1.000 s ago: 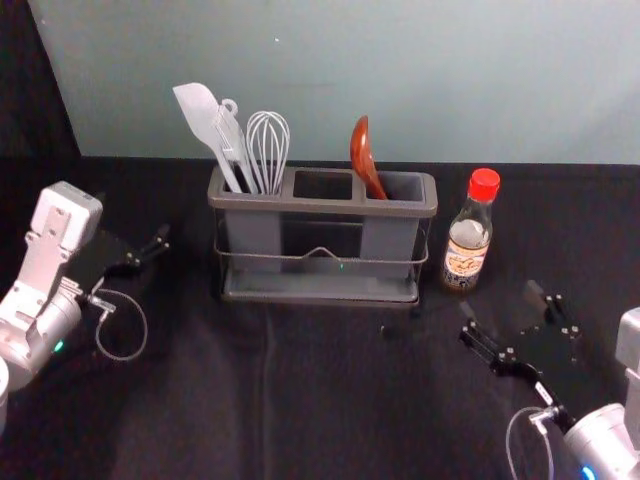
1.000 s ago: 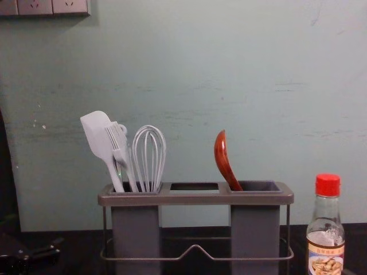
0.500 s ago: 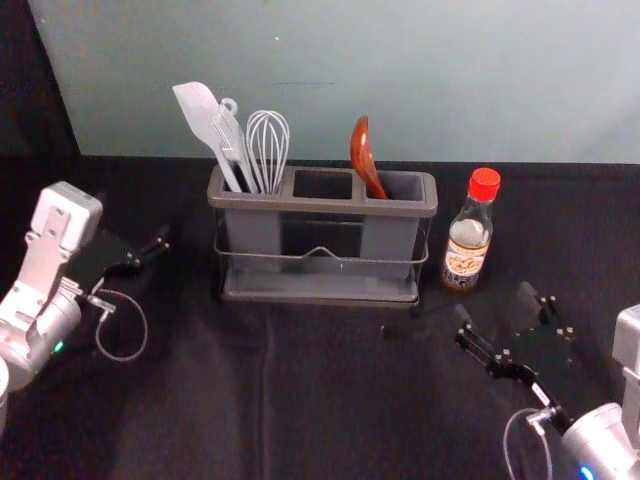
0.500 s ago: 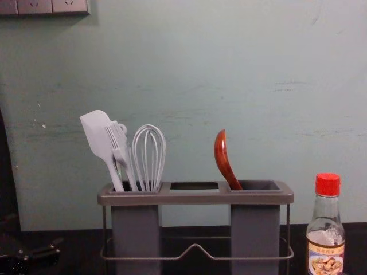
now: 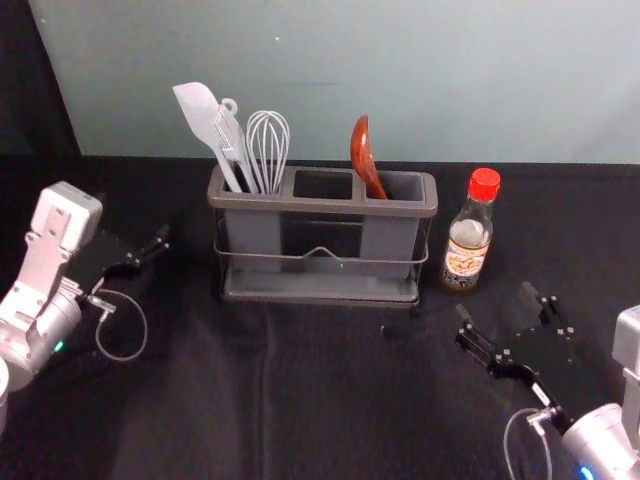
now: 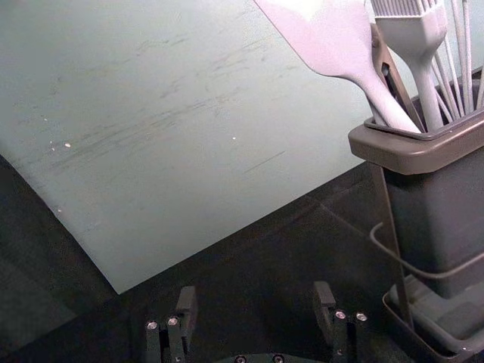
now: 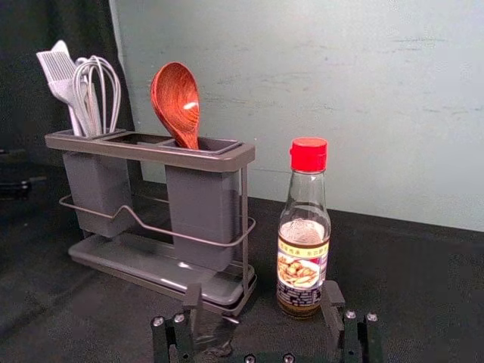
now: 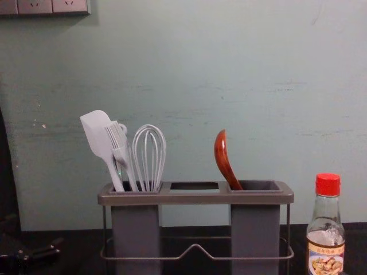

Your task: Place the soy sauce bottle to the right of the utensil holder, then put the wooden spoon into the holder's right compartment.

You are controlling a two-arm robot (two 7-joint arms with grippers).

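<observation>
You're holding your right tool [image 5: 497, 302] open front-right of the utensil holder [image 5: 330, 207], your left tool [image 5: 132, 220] open off its left, soy sauce bottle [image 5: 468, 245] standing just beside its right end, wooden spoon [image 5: 363, 152] leaning in its right compartment.

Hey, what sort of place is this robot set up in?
Probably a robot test bench made up as a kitchen counter: black cloth spread underneath, a scuffed wall with sockets behind, and a holder of utensils beside a sauce bottle.
</observation>
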